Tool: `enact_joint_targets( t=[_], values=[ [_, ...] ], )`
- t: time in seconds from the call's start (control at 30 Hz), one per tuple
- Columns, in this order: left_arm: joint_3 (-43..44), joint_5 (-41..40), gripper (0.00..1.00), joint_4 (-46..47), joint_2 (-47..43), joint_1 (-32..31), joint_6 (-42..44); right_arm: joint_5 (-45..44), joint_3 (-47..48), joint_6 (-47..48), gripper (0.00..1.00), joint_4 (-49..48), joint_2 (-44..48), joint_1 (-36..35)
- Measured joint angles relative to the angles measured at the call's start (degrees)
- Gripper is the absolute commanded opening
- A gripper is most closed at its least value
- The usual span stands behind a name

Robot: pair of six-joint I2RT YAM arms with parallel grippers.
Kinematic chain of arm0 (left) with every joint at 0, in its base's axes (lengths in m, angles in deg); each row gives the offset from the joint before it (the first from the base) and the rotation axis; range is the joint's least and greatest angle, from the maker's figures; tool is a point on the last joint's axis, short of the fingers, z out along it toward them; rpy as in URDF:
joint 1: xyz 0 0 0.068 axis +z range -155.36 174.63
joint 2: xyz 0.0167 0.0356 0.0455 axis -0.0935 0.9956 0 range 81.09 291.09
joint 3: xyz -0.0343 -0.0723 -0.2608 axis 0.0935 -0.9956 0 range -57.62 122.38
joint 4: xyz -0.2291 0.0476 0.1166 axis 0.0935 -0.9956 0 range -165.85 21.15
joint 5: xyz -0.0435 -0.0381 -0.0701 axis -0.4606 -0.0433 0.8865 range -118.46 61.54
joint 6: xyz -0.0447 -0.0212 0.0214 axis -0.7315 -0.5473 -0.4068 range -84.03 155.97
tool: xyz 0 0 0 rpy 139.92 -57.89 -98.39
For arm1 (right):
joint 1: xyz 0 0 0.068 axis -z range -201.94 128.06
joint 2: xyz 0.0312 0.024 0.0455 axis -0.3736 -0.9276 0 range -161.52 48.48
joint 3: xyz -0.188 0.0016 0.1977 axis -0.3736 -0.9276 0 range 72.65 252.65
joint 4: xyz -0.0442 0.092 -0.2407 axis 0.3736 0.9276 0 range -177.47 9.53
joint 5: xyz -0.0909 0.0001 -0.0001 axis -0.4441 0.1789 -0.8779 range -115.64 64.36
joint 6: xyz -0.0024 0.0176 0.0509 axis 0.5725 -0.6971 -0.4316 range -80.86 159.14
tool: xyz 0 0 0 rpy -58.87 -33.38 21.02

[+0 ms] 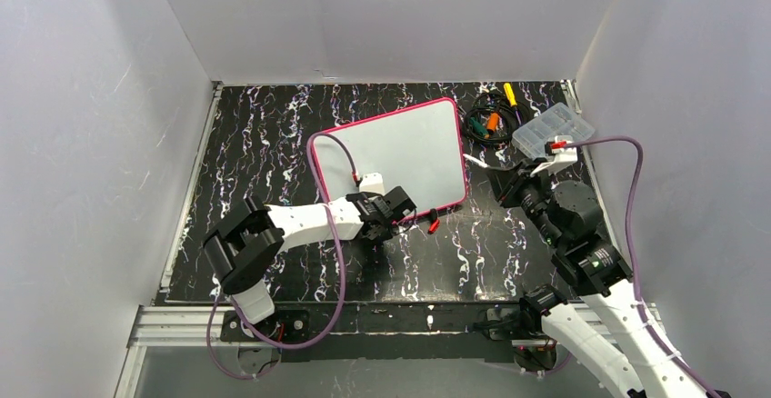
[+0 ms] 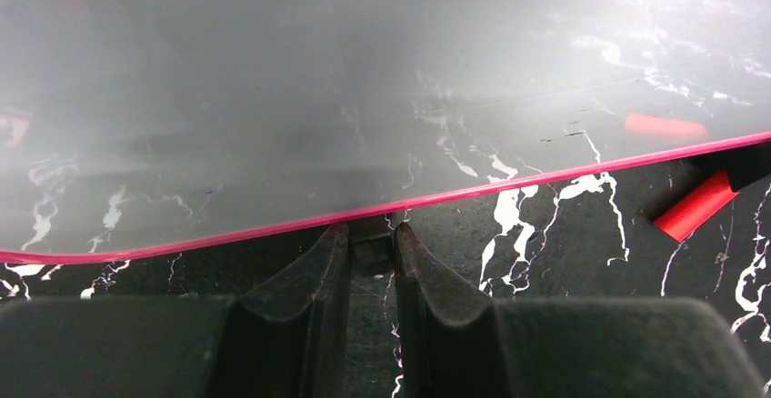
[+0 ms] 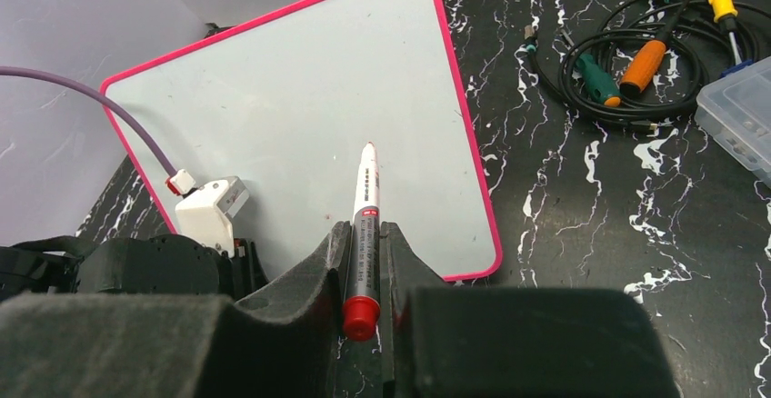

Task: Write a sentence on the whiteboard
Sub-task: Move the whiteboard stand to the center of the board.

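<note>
**Item: whiteboard [image 1: 391, 154], writing job. Status: barely begun.**

- Progress: you have no sentence on the board. The overhead and right wrist views show its face bare, with only faint smudges. By my reading the setup is done, since the board is steadied and the pen is in hand. All the writing is left.
- Left gripper [image 2: 371, 234]: at the whiteboard's near edge. Its jaws are opening around a small dark tab right at the pink rim, which is probably one of the board's clips.
- Right gripper [image 3: 364, 234]: off the whiteboard's right edge, jaws clamped on a marker [image 3: 366, 189]. The red end sits back between the fingers. The pale tip points at the board, but from these views you cannot tell whether it touches.
- Whiteboard, appearance: a white rectangle with rounded corners and a thin pink-red border. It sits skewed on the black marbled table [image 1: 273, 125], and its surface is glossy enough to mirror the marbling.
- Beside the whiteboard's near right corner: a small red piece [image 1: 435, 223], possibly the pen's cap.
- Beyond its right edge: a cable bundle [image 1: 485, 125], and a clear plastic box [image 1: 552, 131] further right.
</note>
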State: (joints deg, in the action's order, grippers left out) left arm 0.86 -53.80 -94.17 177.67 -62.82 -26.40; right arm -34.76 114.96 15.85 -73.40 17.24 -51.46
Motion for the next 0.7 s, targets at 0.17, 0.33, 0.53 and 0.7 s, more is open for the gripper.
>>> enact_joint_targets(
  t=[0.17, 0.33, 0.53, 0.7],
  values=[
    [0.0, 2.7, 0.48, 0.6, 0.0, -0.4, -0.3, -0.2, 0.0, 0.3, 0.01, 1.1, 0.5, 0.0],
    [-0.7, 6.7, 0.61, 1.9, -2.2, -1.5, -0.2, -0.2, 0.0, 0.4, 0.01, 1.6, 0.5, 0.0],
    [-4.8, 11.0, 0.69, 2.3, -11.5, -1.7, 1.3, 0.2, 0.6, 0.4, 0.01, 2.5, 0.4, 0.0],
    [-5.6, 14.3, 0.76, 1.5, -22.4, -1.7, 11.2, 3.1, 1.4, 0.6, 0.01, 1.8, -1.1, 0.0]
  ],
)
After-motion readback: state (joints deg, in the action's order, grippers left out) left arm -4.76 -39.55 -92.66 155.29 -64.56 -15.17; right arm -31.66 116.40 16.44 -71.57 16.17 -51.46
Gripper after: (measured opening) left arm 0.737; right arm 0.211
